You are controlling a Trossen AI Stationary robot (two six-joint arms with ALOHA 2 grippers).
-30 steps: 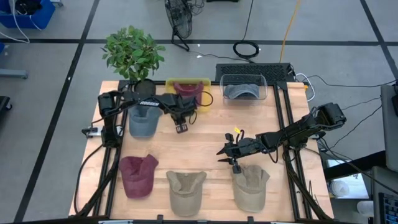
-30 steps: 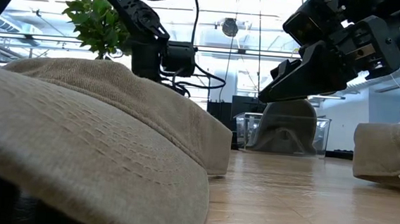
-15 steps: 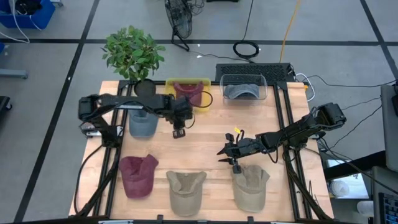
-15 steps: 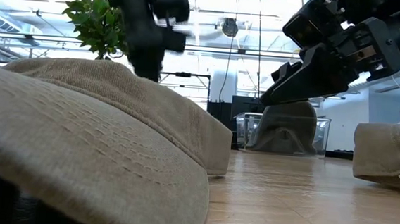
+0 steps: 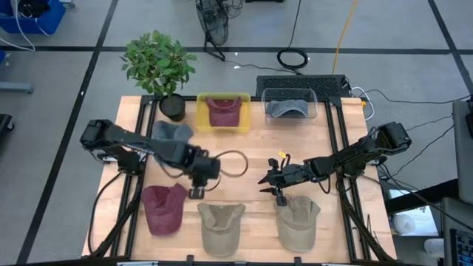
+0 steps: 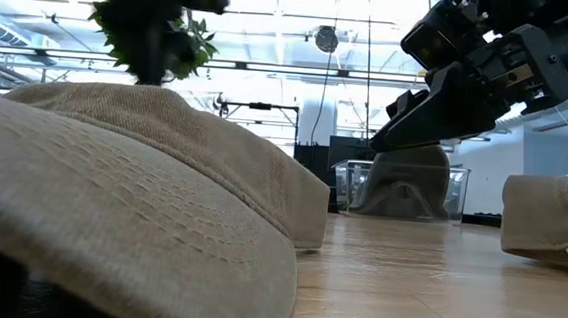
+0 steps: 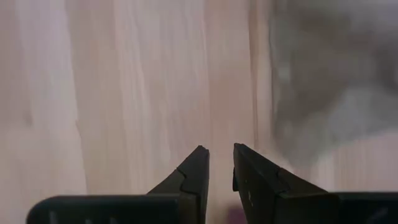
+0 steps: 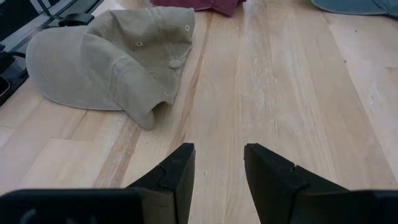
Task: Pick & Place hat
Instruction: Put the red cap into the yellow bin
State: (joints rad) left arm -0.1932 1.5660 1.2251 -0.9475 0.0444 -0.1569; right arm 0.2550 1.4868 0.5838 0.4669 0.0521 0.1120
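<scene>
Several caps lie crown-up on the wooden table: a maroon hat [image 5: 164, 208], two tan hats [image 5: 222, 225] [image 5: 298, 222] and a blue-grey hat [image 5: 171, 131]. Another maroon hat sits in the yellow bin [image 5: 223, 111], and a grey one in the clear bin [image 5: 290, 105]. My left gripper [image 5: 195, 193] [image 7: 221, 149] points down over bare wood just right of the maroon hat, open by a narrow gap and holding nothing. My right gripper [image 5: 263, 183] [image 8: 219, 149] hovers open above the table, on the far side of the right tan hat, facing the middle tan hat [image 8: 112, 62].
A potted plant [image 5: 159, 63] stands at the far left corner beside the yellow bin. Black frame rails run along both table sides. Bare wood [image 5: 244, 148] lies mid-table between the bins and the near row of hats. The low view is half filled by a tan hat [image 6: 132, 188].
My left arm has swung quickly from in front of the yellow bin toward the table's near edge, and its gripper now hangs beside the maroon hat on the table. The hats have stayed where they were.
</scene>
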